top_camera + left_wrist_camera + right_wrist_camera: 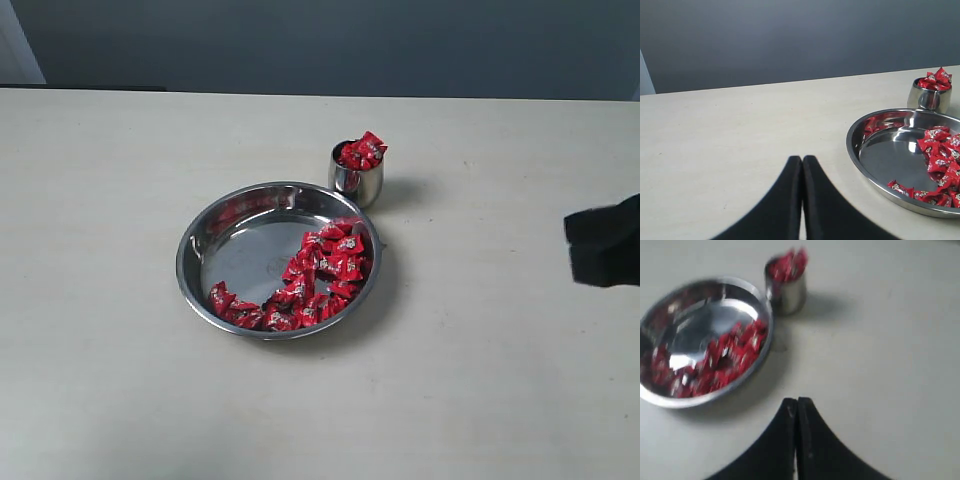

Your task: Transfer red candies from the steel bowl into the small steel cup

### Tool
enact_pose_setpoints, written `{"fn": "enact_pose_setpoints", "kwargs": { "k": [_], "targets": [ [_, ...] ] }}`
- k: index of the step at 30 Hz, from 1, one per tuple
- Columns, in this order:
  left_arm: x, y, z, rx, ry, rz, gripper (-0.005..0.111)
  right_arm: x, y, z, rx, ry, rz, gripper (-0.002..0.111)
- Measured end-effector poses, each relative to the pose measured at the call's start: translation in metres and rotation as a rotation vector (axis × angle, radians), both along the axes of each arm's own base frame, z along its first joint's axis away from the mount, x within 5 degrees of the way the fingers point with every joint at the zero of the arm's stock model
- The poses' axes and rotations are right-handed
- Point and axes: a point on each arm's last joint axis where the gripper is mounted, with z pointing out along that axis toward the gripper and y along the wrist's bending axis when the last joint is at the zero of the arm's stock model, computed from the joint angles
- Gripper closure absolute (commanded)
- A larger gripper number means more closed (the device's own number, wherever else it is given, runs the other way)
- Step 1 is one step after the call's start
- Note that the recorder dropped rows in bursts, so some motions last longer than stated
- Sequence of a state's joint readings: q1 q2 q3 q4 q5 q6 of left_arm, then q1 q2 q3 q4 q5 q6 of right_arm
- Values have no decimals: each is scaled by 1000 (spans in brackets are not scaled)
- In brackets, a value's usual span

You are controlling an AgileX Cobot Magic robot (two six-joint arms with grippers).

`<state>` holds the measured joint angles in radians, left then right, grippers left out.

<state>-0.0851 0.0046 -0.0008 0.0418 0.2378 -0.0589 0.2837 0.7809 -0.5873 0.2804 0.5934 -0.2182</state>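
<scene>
The steel bowl (215, 255) lies mid-table with red candies (325, 270) heaped along its right and near side. Touching its far right rim stands the small steel cup (358, 180), piled over the brim with red candies (362, 151). My right gripper (572, 238) is a black shape at the right edge, well away from both. In the right wrist view the right gripper (797, 400) is shut and empty, with the bowl (766, 342) and cup (790, 292) ahead. The left gripper (802, 158) is shut and empty over bare table, beside the bowl (854, 150) and cup (929, 100).
The table (110, 180) is pale cream, with a dark wall behind its far edge. No other objects show on it.
</scene>
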Motion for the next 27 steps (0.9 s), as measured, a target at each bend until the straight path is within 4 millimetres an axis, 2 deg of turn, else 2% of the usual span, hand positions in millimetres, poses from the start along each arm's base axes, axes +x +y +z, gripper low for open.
{"fn": "enact_pose_setpoints", "kwargs": {
  "k": [2, 3, 5, 6, 8, 10, 17, 21, 27],
  "targets": [
    [0, 0, 0, 0, 0, 0, 106, -22, -22, 2, 106, -301, -158, 109],
    [0, 0, 0, 0, 0, 0, 106, -36, -29, -3, 136, -382, -210, 109],
    [0, 0, 0, 0, 0, 0, 106, -52, -37, -20, 151, -436, -271, 109],
    [0, 0, 0, 0, 0, 0, 106, -64, -42, -37, 148, -459, -314, 109],
    [0, 0, 0, 0, 0, 0, 106, -76, -46, -58, 127, -456, -370, 109],
    [0, 0, 0, 0, 0, 0, 106, -82, -48, -71, 97, -445, -412, 109],
    [0, 0, 0, 0, 0, 0, 106, -86, -50, -89, 58, -430, -433, 109],
    [0, 0, 0, 0, 0, 0, 106, -85, -51, -107, 73, -373, -464, 109],
    [0, 0, 0, 0, 0, 0, 106, -86, -56, -108, 51, -377, -517, 109]
  ]
}}
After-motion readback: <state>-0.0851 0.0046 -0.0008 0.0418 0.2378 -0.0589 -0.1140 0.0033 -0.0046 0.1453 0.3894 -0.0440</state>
